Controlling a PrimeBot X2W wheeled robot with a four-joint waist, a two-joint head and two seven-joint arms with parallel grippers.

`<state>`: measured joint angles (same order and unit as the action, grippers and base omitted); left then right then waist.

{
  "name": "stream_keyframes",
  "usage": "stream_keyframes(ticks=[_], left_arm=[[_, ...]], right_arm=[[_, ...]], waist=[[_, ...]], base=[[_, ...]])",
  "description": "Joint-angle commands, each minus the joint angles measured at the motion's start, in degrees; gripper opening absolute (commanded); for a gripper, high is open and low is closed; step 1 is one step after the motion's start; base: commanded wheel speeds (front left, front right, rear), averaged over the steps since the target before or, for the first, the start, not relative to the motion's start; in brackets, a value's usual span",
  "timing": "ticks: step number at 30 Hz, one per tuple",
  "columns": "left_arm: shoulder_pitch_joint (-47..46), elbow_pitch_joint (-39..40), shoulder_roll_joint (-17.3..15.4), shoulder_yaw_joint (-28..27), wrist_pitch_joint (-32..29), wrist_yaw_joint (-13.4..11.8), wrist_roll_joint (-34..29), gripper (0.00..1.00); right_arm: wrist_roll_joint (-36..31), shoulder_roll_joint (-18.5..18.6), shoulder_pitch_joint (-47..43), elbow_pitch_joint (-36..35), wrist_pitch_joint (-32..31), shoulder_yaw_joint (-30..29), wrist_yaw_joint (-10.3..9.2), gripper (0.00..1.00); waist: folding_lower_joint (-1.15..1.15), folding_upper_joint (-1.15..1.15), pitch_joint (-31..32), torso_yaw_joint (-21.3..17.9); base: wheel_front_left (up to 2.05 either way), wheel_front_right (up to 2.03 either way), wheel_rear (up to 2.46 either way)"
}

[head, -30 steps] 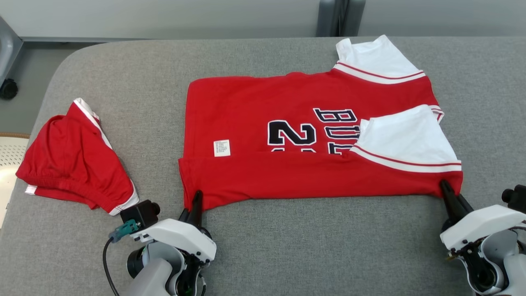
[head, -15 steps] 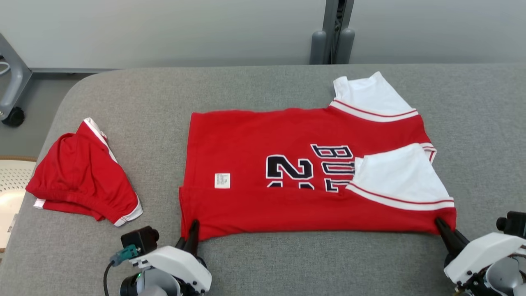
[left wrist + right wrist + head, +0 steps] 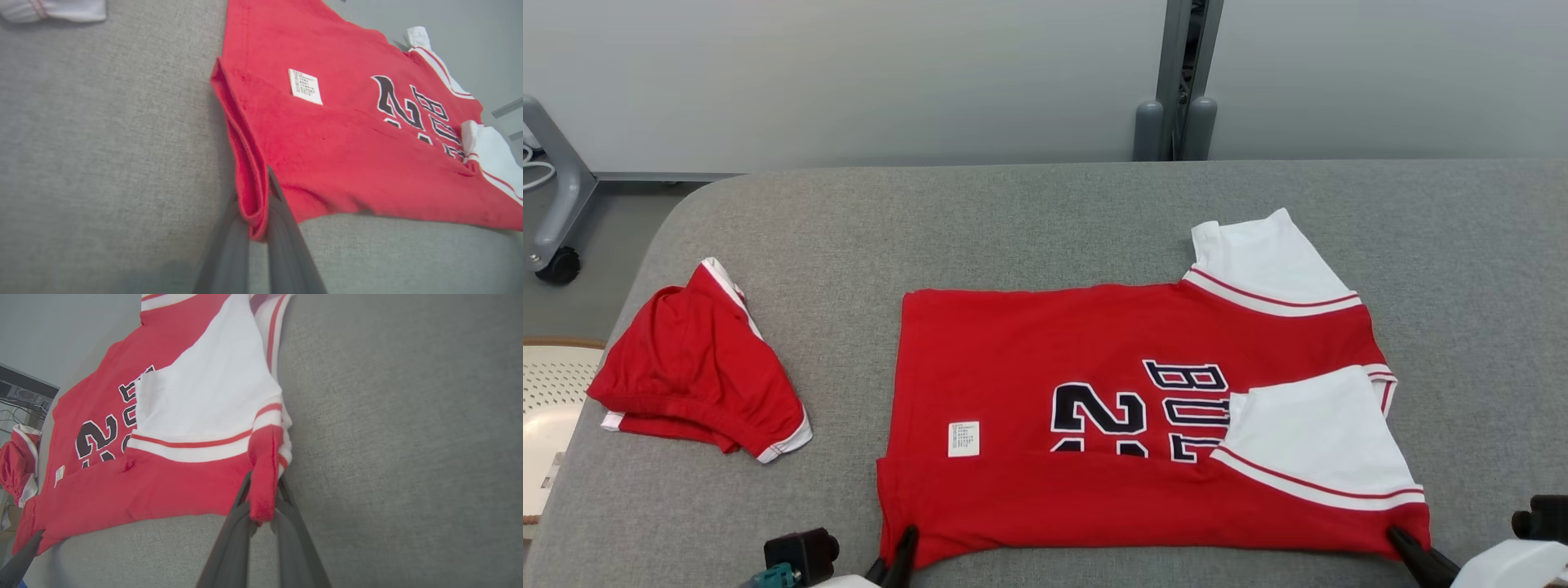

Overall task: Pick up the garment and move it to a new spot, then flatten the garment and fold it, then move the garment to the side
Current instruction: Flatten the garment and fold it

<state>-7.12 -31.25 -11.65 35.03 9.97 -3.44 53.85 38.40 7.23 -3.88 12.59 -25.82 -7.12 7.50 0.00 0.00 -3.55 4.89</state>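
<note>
The garment is a red jersey with white sleeves and dark lettering, lying flat on the grey padded table. Its near strip is folded over onto the lettering. My left gripper is shut on the near left corner; the left wrist view shows the red cloth bunched between the left gripper's fingers. My right gripper is shut on the near right corner by the folded sleeve. In the right wrist view the garment's red corner hangs pinched in the right gripper.
A bunched pair of red shorts with white trim lies at the table's left. A pale perforated object sits beyond the left edge. A grey post and a wheeled frame stand behind. Bare table stretches behind and right of the jersey.
The camera has tilted up, so the whole picture slid down. Both grippers have drawn the jersey toward me, and its near edge now lies well nearer than the shorts.
</note>
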Motion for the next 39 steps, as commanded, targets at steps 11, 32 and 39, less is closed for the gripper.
stream_keyframes(ticks=[11, 32, 39], left_arm=[[8.6, 14.6, -6.5, 0.8, -4.4, -5.3, -0.5, 0.00], [6.8, 20.7, -11.3, -2.3, -0.8, -14.7, -6.1, 1.00], [0.4, 22.8, -11.9, -5.4, 4.9, -16.9, -15.4, 1.00]], right_arm=[[1.1, -1.4, -7.9, -8.5, -8.7, -3.1, -0.01, 0.00], [-9.2, -2.5, -2.2, -12.2, -3.3, -13.0, -0.01, 1.00], [-11.6, 0.2, 3.8, -15.2, 11.7, -9.1, -0.01, 1.00]], waist=[[0.00, 0.00, 1.0, 0.5], [0.00, 0.00, 1.9, 0.3], [0.00, 0.00, 1.2, 0.3]], base=[[0.00, 0.00, 0.00], [0.00, 0.00, 0.00], [0.00, 0.00, 0.00]])
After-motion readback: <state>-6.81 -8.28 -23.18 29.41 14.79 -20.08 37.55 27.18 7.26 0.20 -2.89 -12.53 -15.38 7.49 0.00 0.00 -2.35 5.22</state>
